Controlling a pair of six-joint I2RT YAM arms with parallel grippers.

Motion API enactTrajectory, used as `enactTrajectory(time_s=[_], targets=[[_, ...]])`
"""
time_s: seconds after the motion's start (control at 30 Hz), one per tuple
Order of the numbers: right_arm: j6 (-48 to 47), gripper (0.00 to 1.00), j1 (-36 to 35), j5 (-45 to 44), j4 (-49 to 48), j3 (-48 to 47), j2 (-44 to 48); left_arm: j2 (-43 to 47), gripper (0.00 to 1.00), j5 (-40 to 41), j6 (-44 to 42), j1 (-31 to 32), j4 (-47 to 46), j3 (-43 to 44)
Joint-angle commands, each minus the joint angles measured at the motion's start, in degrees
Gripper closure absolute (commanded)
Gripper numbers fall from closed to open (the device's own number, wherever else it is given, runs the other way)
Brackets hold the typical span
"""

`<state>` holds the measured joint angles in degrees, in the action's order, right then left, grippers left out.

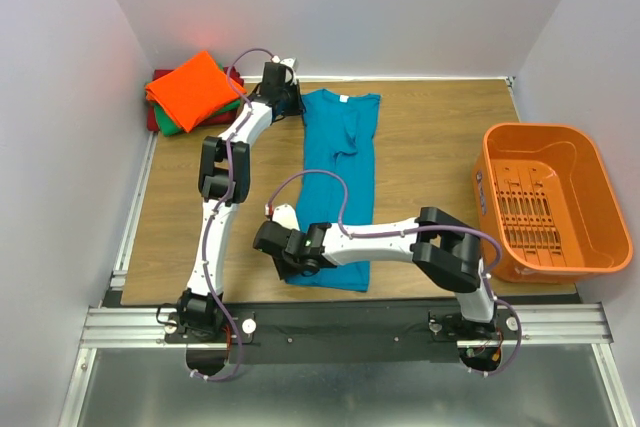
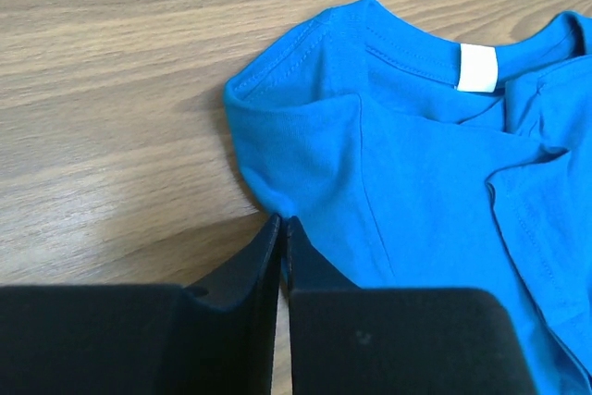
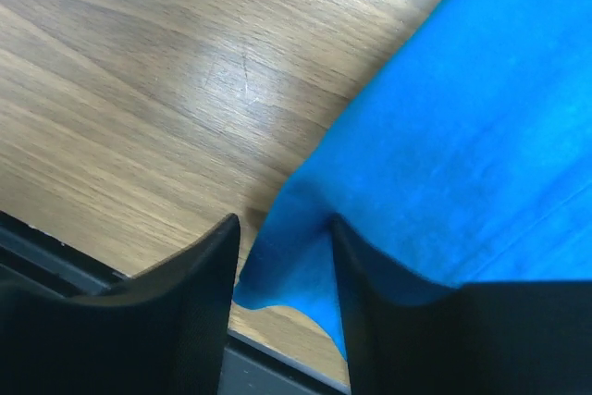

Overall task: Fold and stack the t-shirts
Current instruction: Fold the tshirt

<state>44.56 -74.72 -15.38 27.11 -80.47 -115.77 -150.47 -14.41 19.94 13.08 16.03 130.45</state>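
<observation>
Left wrist view shows the only label in sight: a small white tag sewn inside the collar of the teal-blue t-shirt, blank as far as can be read. The left jaws are pressed together, their tips at the puckered edge of the shirt's shoulder fold, pinching a thin bit of cloth.

From the top external view, the teal-blue t-shirt lies flat at the middle of the wooden surface, folded into a long strip, collar toward 12 o'clock and hem toward 6. The left arm stretches from its base at 7 o'clock up to the collar end. The right arm is bent sharply at its elbow near 4 o'clock, forearm reaching across to the hem corner.

Right wrist view has the right jaws spread, straddling a bunched-up corner of the hem.

At 10 o'clock sit the orange t-shirt atop the green t-shirt and dark red t-shirt. An orange basket stands at 3 o'clock.
</observation>
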Motion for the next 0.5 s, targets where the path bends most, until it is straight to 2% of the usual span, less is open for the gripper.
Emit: enactTrajectory(time_s=[0.0, 0.1, 0.17, 0.23, 0.47], targets=[[1.9, 0.59, -0.7, -1.2, 3.7, -0.4, -1.9, -1.2, 0.92, 0.4, 0.3, -0.2, -0.3, 0.3], [1.7, 0.76, -0.8, -0.2, 3.9, 0.0, -1.7, -1.4, 0.99, 0.4, 0.8, -0.2, -1.4, 0.4], [1.2, 0.89, -1.0, 0.6, 3.8, 0.5, -1.0, -1.7, 1.00, 0.3, 1.2, -0.2, -1.7, 1.1], [0.1, 0.93, -1.8, 1.7, 3.9, 1.3, 0.5, -2.2, 1.00, 0.6, 2.0, -0.5, -2.4, 1.7], [1.4, 0.95, -2.5, 2.9, 3.9, 6.1, 5.6, -1.9, 1.00, -0.6, 4.0, -2.2, -6.0, 3.1]])
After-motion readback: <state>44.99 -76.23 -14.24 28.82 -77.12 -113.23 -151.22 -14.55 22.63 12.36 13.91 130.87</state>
